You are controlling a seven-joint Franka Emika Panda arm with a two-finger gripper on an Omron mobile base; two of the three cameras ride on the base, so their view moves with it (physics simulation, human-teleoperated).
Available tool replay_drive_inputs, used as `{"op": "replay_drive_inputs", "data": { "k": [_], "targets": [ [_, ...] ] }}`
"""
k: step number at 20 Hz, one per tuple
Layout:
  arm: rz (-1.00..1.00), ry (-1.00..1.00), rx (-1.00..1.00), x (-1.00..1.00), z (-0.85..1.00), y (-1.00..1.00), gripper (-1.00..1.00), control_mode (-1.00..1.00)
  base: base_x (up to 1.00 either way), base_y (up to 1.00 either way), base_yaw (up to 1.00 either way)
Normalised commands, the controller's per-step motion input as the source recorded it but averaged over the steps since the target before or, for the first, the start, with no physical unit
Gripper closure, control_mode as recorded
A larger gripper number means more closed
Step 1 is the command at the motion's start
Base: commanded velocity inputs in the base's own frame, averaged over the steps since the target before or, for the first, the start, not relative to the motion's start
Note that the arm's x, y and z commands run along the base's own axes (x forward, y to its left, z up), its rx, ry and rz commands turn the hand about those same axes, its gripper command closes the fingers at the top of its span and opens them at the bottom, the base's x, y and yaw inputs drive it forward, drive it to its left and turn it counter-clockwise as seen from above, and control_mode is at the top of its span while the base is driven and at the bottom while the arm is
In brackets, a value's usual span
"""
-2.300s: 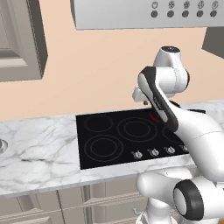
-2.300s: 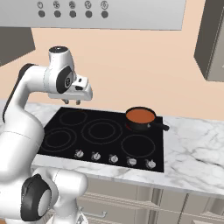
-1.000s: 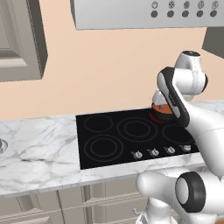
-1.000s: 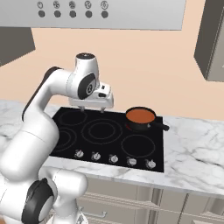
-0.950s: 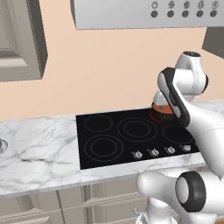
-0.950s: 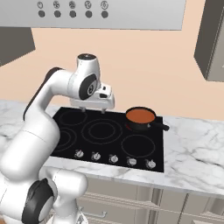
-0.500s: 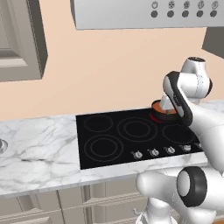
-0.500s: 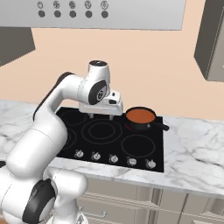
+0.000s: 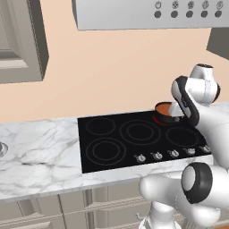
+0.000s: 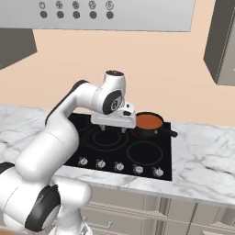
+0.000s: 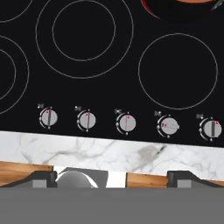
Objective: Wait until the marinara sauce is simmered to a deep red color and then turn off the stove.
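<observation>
The white robot arm is swinging across the wide flat black glass stove toward its right side, having travelled from the left rear corner of the cooktop to a spot just beside the small dark round pot. The two-finger gripper is hanging above the rear middle burner ring with its jaws spread wide and nothing between them; the dark fingertips are framing the row of five small silver knobs along the stove's front edge. The move suggests the waiting is over and the arm is heading for the pot, though the pot is not being touched yet.

The marinara sauce is sitting in the pot on the right rear burner, near the cooktop's back right corner. It is showing as a smooth, flat orange-red disc, with a thin red glow under the pot's base at the top edge of the hand view. Whether it is deep enough a red is hard to judge. In the hand view the fourth knob is sitting turned sideways while the others are standing upright, which probably marks the live burner.
</observation>
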Motion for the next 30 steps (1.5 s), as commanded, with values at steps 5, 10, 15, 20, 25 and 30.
{"op": "replay_drive_inputs", "data": {
  "k": [5, 10, 15, 20, 25, 30],
  "targets": [
    [0.0, 0.03, 0.04, 0.0, -0.3, -0.33, -1.0, -1.0, 0.0, 0.0, 0.0],
    [0.0, 0.0, 0.01, 0.0, -0.47, -0.47, -1.0, -1.0, 0.0, 0.0, 0.0],
    [0.0, 0.0, 0.0, 0.0, -0.57, -0.4, -1.0, -1.0, 0.0, 0.0, 0.0],
    [0.0, 0.01, 0.0, 0.0, -0.51, -0.24, -1.0, -1.0, 0.0, 0.0, 0.0],
    [0.0, 0.03, 0.0, 0.0, -0.43, -0.19, -1.0, -1.0, 0.0, 0.0, 0.0],
    [0.0, 0.02, 0.0, 0.0, -0.4, -0.16, -1.0, -1.0, 0.0, 0.0, 0.0]
  ]
}}
